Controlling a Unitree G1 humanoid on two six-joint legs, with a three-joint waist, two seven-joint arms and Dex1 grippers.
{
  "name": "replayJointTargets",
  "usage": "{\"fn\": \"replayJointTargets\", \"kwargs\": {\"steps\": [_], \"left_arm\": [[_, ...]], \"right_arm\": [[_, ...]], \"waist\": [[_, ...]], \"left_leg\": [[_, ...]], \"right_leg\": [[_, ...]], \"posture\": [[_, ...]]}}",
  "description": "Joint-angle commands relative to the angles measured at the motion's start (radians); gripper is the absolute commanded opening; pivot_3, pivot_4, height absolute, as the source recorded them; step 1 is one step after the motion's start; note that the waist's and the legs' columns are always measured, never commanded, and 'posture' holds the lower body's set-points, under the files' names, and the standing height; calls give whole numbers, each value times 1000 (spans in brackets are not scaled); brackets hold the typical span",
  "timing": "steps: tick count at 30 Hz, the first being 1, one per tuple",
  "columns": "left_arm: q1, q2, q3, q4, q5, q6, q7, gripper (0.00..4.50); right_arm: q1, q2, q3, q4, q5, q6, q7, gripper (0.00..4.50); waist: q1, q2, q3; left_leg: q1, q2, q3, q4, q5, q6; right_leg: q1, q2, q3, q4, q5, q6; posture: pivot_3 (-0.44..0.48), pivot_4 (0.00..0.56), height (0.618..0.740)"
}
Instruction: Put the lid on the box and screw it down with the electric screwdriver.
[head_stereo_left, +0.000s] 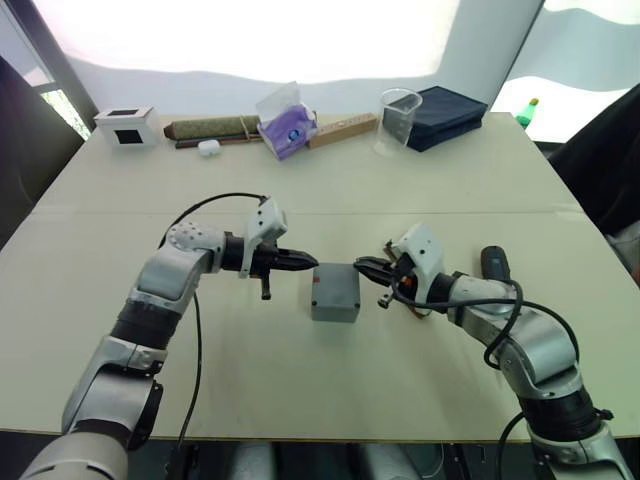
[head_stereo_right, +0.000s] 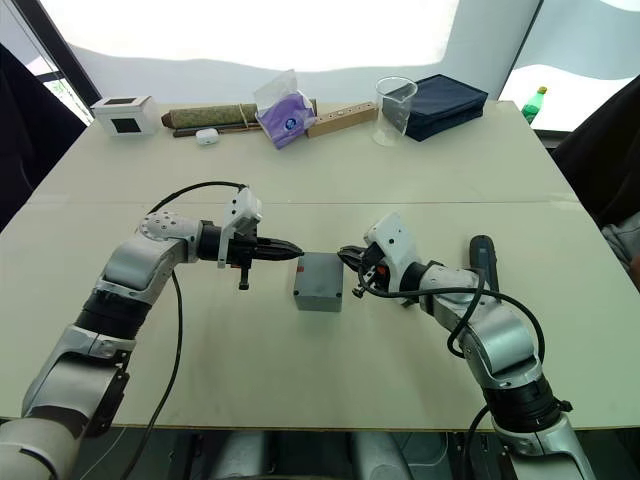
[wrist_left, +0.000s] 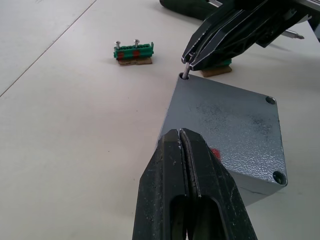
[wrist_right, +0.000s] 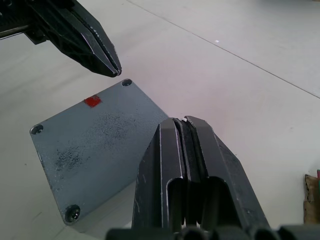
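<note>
While the lidded grey box (head_stereo_left: 335, 291) sits mid-bench, both end effectors flank it.
Left end effector (head_stereo_left: 301, 260) is closed and empty; right end effector (wrist_left: 189, 64) pinches a screw (wrist_left: 185, 71) at a corner hole. The box looks rigid, light and slick; steady its sides.

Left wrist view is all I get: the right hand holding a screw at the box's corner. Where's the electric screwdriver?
Observer: The electric screwdriver lies unheld on the table, to the right of the right hand.
Operator: Okay. Anything standing along the table's far edge?
Observer: Yes, a clear cup stands there, right beside a dark blue case.
</note>
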Motion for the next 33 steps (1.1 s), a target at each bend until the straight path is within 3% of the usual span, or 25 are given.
{"fn": "replayJointTargets", "kwargs": {"steps": [1, 8, 11, 18, 20, 25, 33], "left_arm": [[-20, 1, 17, -33, -15, 7, 5, 0], [-24, 0, 18, -35, -14, 11, 7, 0], [-26, -1, 18, -36, -16, 12, 8, 0], [-32, -6, 22, -44, -24, 22, 11, 0], [-38, -10, 26, -46, -31, 29, 14, 0], [-98, -76, 40, -67, -10, 23, 126, 0], [-143, -88, 2, -98, -127, 105, -41, 0]], "right_arm": [[-9, 4, -5, -2, -11, -25, 1, 29], [-9, -2, 6, 5, -18, -18, 16, 29], [-8, -6, 10, 2, -21, -13, 24, 919], [-6, -12, -4, -8, -18, -2, 27, 3927], [-7, -12, -17, -14, -10, 11, 22, 4479], [-29, -9, -288, -103, 143, 253, -86, 4479], [-160, -205, -551, -124, 312, 735, -107, 4479]], "waist": [[0, 0, 0], [0, 0, 0], [0, 0, 0], [0, 0, 0], [0, 0, 0], [11, 0, 0], [1, 0, 0]], "left_leg": [[0, 0, 0, 0, 0, 0], [0, 0, 0, 0, 0, 0], [0, 0, 0, 0, 0, 0], [0, 0, 0, 0, 0, 0], [0, 0, 0, 0, 0, 0], [-1, 0, 0, 0, 0, 0], [-1, 0, 0, -1, 0, 1]], "right_leg": [[0, 0, 0, 0, 0, 0], [0, 0, 0, 0, 0, 0], [0, 0, 0, 0, 0, 0], [0, 0, 0, 0, 0, 0], [0, 0, 0, 0, 0, 0], [0, 0, 0, 0, 0, 0], [0, 0, 0, 0, 0, 0]], "posture": [[0, 150, 740], [0, 150, 740], [0, 150, 740], [0, 150, 740], [0, 150, 740], [0, 150, 740], [0, 150, 740]]}}
